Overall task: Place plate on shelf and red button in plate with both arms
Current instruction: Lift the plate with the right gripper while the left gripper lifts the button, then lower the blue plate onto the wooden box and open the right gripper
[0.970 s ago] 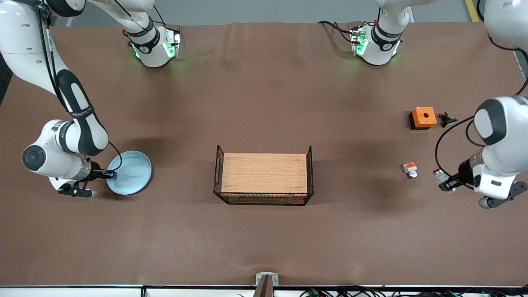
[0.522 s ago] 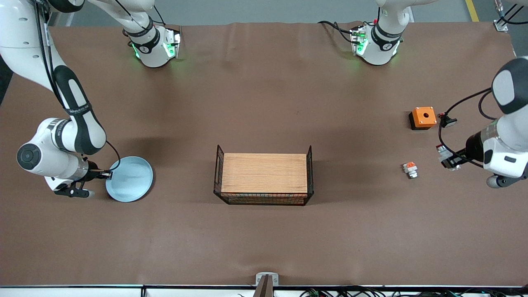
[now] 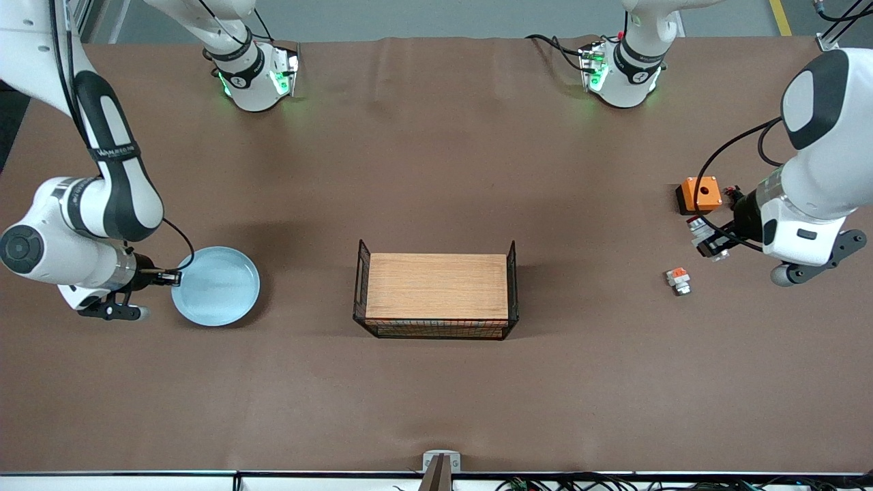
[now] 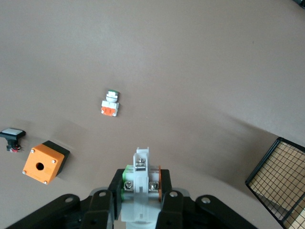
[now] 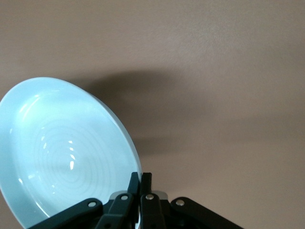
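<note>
The pale blue plate [image 3: 215, 286] hangs just above the table at the right arm's end, casting a shadow below it. My right gripper [image 3: 174, 277] is shut on its rim; in the right wrist view the plate [image 5: 62, 148] fills one side and the right gripper [image 5: 141, 183] pinches its edge. The red button [image 3: 706, 239], a white-and-silver part, is in the air near the orange box [image 3: 700, 194], with my left gripper [image 3: 717, 243] shut on it. In the left wrist view the red button [image 4: 141, 183] sticks out of the left gripper [image 4: 141, 191].
A wire basket with a wooden board [image 3: 436, 286] stands mid-table; its corner [image 4: 281, 191] shows in the left wrist view. A short white part with an orange top [image 3: 678, 280] lies nearer the front camera than the orange box. A small black part [image 3: 735, 194] lies beside the box.
The left gripper has lifted the red button off the table and carried it toward the orange box. The right gripper has closed on the plate's rim and raised it slightly.
</note>
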Controlling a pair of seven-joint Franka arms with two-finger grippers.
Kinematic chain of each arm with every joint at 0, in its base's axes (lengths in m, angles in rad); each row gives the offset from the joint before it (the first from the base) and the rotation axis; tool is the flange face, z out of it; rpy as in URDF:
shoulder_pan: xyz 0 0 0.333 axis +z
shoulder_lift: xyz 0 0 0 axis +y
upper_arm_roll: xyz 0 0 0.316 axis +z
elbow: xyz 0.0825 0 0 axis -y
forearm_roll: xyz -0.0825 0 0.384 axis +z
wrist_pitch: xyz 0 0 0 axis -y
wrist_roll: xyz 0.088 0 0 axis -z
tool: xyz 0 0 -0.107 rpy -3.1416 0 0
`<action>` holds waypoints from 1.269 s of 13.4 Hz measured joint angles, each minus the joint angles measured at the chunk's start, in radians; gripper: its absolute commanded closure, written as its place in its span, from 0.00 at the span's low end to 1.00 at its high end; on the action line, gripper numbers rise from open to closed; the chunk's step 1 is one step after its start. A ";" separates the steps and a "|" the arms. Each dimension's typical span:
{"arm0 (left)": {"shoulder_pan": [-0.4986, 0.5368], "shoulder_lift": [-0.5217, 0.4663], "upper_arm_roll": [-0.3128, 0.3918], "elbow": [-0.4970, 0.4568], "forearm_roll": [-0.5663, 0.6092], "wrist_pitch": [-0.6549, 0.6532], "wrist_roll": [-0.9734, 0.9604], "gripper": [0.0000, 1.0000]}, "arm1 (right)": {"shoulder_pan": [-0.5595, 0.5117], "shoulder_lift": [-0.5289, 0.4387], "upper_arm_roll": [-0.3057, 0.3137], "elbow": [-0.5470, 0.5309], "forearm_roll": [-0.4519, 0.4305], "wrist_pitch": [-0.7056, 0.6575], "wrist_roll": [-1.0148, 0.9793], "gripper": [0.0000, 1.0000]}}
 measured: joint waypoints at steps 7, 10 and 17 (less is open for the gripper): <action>0.000 -0.011 -0.057 0.001 0.000 -0.036 -0.032 1.00 | 0.213 -0.222 0.010 0.185 0.017 -0.531 0.411 0.99; 0.000 -0.016 -0.077 0.002 0.000 -0.065 -0.032 1.00 | 0.353 -0.230 0.013 0.305 0.110 -0.665 0.746 0.99; 0.000 -0.011 -0.079 -0.006 0.000 -0.072 -0.032 1.00 | 0.689 -0.201 0.013 0.337 0.237 -0.406 1.678 0.99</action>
